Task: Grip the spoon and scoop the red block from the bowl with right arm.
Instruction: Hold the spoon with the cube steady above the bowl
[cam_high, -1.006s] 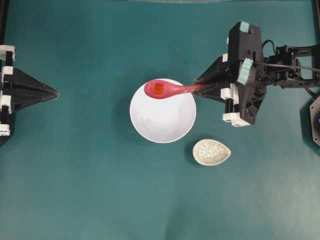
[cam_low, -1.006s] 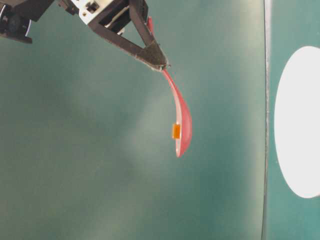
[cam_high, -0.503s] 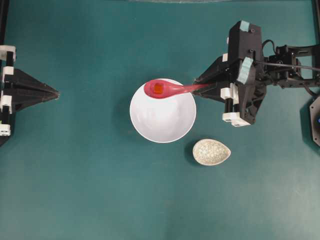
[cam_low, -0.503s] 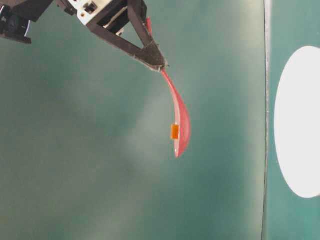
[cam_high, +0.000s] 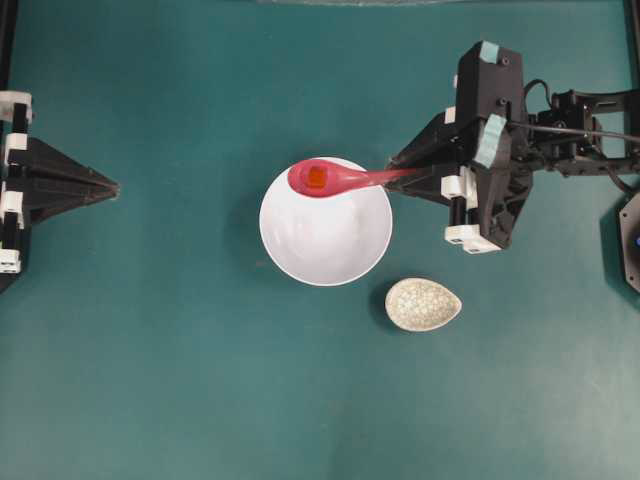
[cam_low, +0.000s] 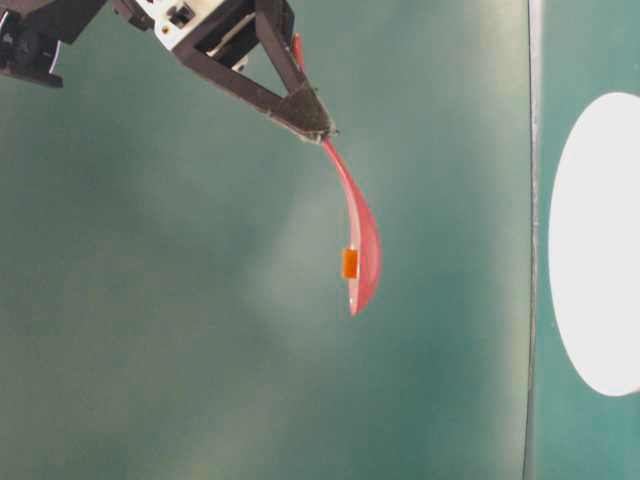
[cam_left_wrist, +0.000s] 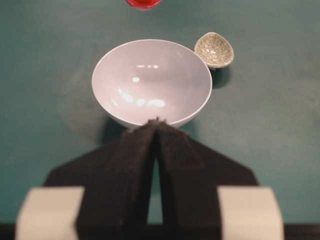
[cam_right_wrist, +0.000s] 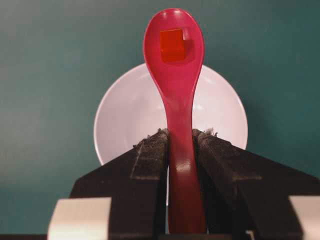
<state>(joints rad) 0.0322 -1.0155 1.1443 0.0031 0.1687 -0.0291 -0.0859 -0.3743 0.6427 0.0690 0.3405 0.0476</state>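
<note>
**Block lifted in the spoon above the bowl**

The red block (cam_right_wrist: 172, 45) sat in the scoop of the spoon (cam_right_wrist: 175, 75), near its tip, and did not touch the bowl (cam_high: 325, 235). From overhead the scoop lay over the far rim of the bowl, with the handle running straight out toward the right arm (cam_high: 500, 150). The table-level view showed spoon and block (cam_low: 350, 263) held in the air, well clear of the bowl's white shape at the edge of that view.

The right claw (cam_right_wrist: 180, 137) was clenched on the spoon's handle: both fingers (cam_right_wrist: 150, 155) pressed flat against its sides, with no gap showing. Only the handle was gripped; the scoop stood out past the fingertips.

The left claw (cam_left_wrist: 156, 122) was clamped tight with nothing between its fingers, pointing at the bowl's near side from well back on the surface (cam_high: 180, 380). Overhead it stayed at the left edge, far from the bowl.

A small speckled dish (cam_high: 423, 304) lay on the surface just beside the bowl, on the right arm's side, apart from it.
</note>
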